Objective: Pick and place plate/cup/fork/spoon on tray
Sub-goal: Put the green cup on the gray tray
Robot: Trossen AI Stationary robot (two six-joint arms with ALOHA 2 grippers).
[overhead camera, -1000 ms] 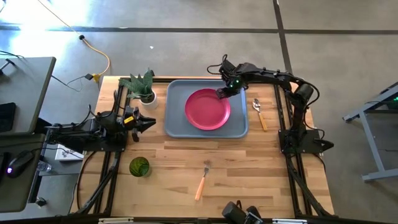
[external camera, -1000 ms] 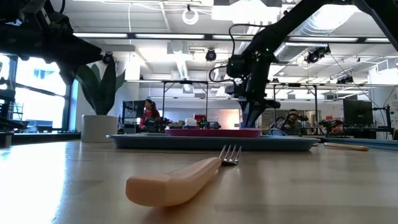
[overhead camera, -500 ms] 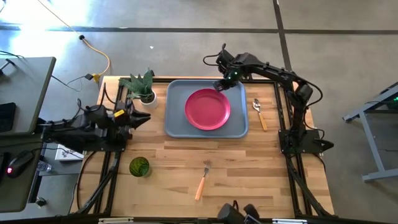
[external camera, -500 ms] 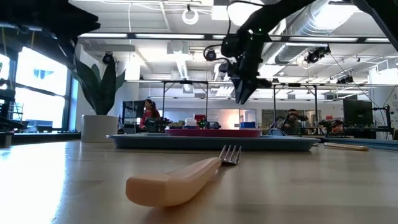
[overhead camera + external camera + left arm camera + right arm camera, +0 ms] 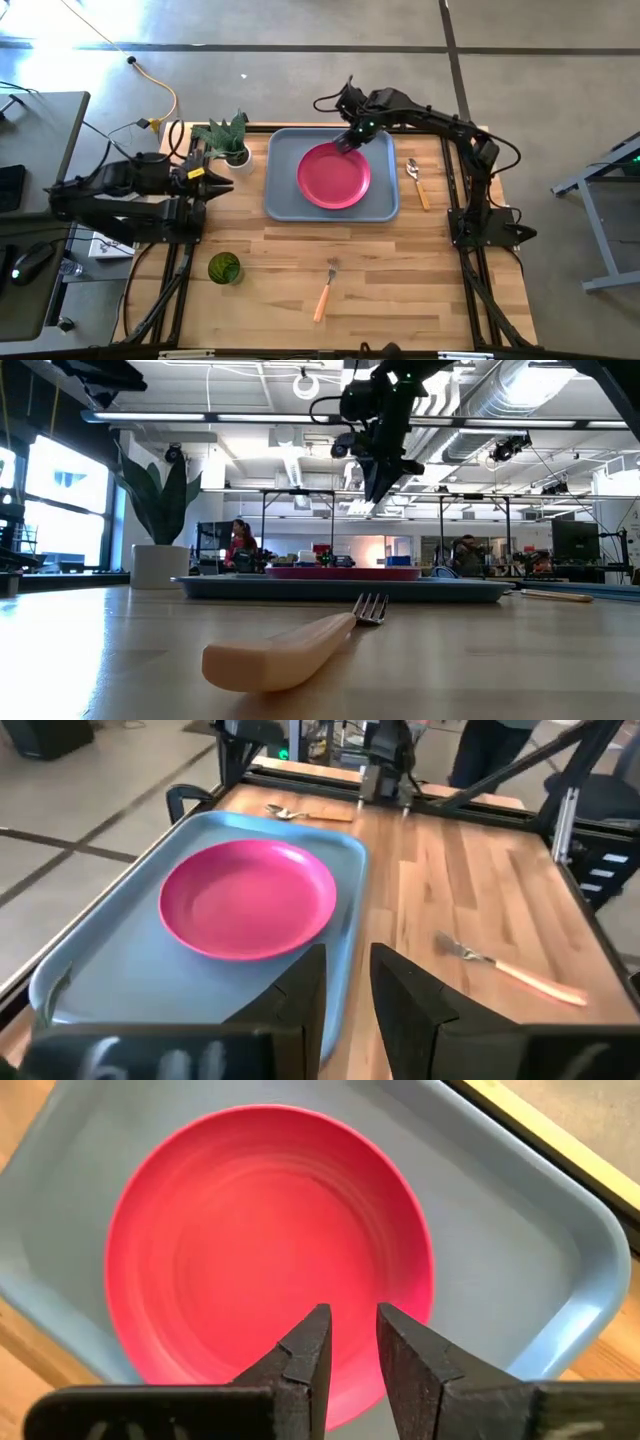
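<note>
High view: the right arm reaches from its base at the table's right edge across to the tray's (image 5: pixel 281 196) far rim, its right gripper (image 5: pixel 342 141) raised above the far edge of the plate (image 5: pixel 334 176). In the right wrist view its two dark fingers (image 5: pixel 304 1352) point down at the plate with only a narrow gap between them and nothing held. In the low view this gripper (image 5: pixel 376 485) hangs well clear of the tray (image 5: pixel 240 587), tips downward.

The left arm is rising at the table's left edge, beside a potted plant (image 5: pixel 227 139); its left gripper (image 5: pixel 215 182) points toward the tray. In the left wrist view its fingers (image 5: pixel 300 1000) stand slightly apart, empty.

Counted: one plate, pink-red, lying flat in the middle of the one blue-grey tray; one cup (image 5: pixel 224 268), dark green, on the bare table near the front left corner, well apart from the tray; one fork (image 5: pixel 325 287) with an orange handle on the table in front of the tray, tines toward it; one spoon (image 5: pixel 417 182) with an orange handle on the table just beside the tray's right rim. The table (image 5: pixel 420 280) is light wood.
</note>
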